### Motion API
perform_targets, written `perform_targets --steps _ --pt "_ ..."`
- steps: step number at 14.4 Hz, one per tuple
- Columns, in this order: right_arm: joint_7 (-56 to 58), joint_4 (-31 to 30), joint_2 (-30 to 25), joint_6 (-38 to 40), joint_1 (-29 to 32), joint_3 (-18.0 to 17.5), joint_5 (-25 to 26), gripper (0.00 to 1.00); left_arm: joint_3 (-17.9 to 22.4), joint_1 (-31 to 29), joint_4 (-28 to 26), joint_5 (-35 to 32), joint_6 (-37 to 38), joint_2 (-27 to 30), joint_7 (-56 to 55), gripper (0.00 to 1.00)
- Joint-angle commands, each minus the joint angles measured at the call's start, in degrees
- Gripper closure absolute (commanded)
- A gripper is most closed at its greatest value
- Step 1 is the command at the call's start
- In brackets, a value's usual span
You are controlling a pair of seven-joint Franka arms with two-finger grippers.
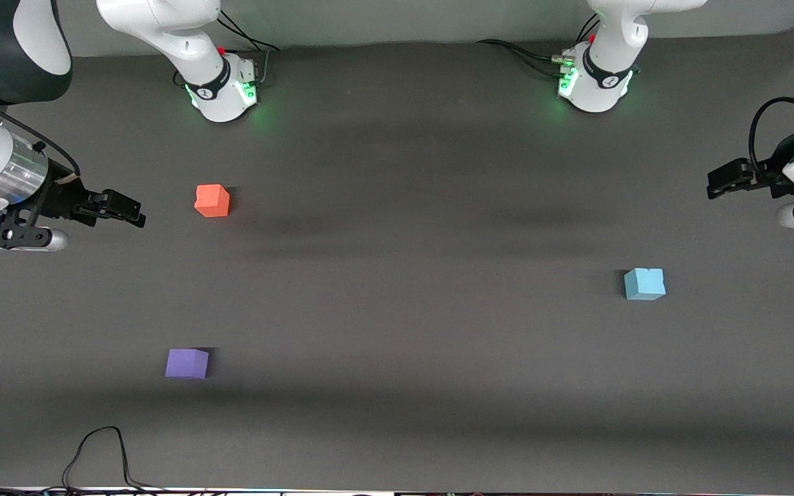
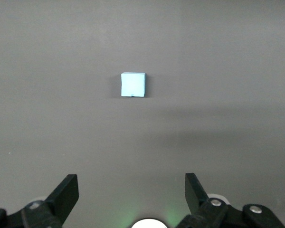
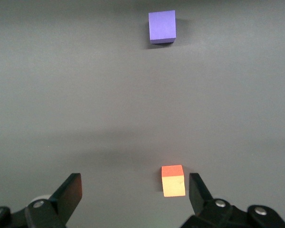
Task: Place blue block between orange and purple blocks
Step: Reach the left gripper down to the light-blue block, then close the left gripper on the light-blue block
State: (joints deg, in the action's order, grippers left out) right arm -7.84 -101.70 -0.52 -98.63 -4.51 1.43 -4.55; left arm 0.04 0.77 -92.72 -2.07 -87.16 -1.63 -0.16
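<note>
The blue block (image 1: 644,283) lies on the dark table toward the left arm's end; it also shows in the left wrist view (image 2: 133,84). The orange block (image 1: 212,200) and the purple block (image 1: 187,363) lie toward the right arm's end, well apart, the purple one nearer to the front camera. Both show in the right wrist view, orange (image 3: 173,181) and purple (image 3: 162,26). My left gripper (image 1: 714,186) (image 2: 131,187) is open and empty, held over the table at the left arm's end. My right gripper (image 1: 136,215) (image 3: 135,187) is open and empty, held over the table beside the orange block.
The arm bases (image 1: 221,89) (image 1: 593,83) stand at the table's back edge with cables beside them. A black cable (image 1: 100,451) loops over the table's front edge toward the right arm's end.
</note>
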Motion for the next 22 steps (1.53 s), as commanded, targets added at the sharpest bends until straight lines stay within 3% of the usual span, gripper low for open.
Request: perform_targets --steps 1,5,9,15,18,22 --pt "1.0 0.1 0.0 -0.1 -0.3 0.2 0.0 0.0 -0.1 -2.1 -5.2 -1.0 -5.7 0.0 1.2 0.0" --pt "1.1 0.1 0.0 -0.1 -0.3 0.2 0.0 0.0 -0.1 -1.7 -12.9 -0.7 -15.9 -0.5 1.2 0.0" --pt "1.0 0.1 0.0 0.0 -0.3 0.2 -0.1 0.0 -0.1 -2.0 -24.3 -0.7 -33.8 -3.1 4.3 0.0" --pt "1.0 0.2 0.0 -0.1 -0.3 0.2 -0.1 0.0 -0.1 -2.1 -26.5 -1.0 -50.9 -15.9 5.0 0.0" --pt "1.0 0.2 0.0 0.0 -0.3 0.2 -0.1 0.0 -0.1 -2.2 -30.4 -1.0 -59.6 -18.4 5.0 0.0" --pt "1.1 0.2 0.0 0.0 -0.3 0.2 -0.1 0.0 0.0 -3.1 -32.5 -1.2 -62.4 -20.0 6.0 0.0"
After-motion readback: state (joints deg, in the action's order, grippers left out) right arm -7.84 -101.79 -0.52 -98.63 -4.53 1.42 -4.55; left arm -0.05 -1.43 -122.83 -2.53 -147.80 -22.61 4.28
